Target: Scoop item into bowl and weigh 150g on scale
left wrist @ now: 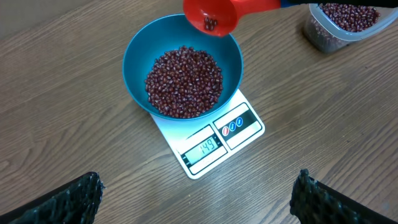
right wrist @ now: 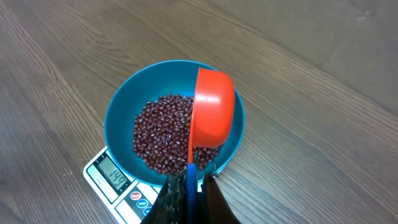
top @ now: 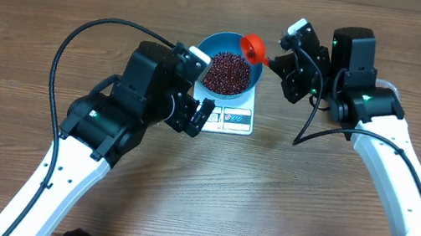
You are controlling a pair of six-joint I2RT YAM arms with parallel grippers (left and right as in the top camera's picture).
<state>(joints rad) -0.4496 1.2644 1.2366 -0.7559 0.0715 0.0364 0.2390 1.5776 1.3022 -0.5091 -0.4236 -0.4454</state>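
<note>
The beans (left wrist: 183, 81) partly filled the blue bowl (left wrist: 134, 62) sitting on the white scale (left wrist: 211, 158). Over its rim the right end effector (right wrist: 189, 186) was clamped on a tilted red scoop (right wrist: 211, 112); the left end effector (top: 200, 116) gaped empty near the scale.

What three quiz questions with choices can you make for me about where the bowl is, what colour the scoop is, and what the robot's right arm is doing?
1. Where does the bowl sit?
A. on the scale
B. on the bare table
C. inside a plastic tub

2. What colour is the scoop?
A. green
B. red-orange
C. yellow

3. What is the right end effector doing?
A. open and empty
B. shut on the scoop's handle
C. gripping the bowl

Answers:
1 A, the scale's display pokes out from under the bowl.
2 B, it shows bright red-orange above the beans.
3 B, it pinches the handle in the right wrist view.
</note>
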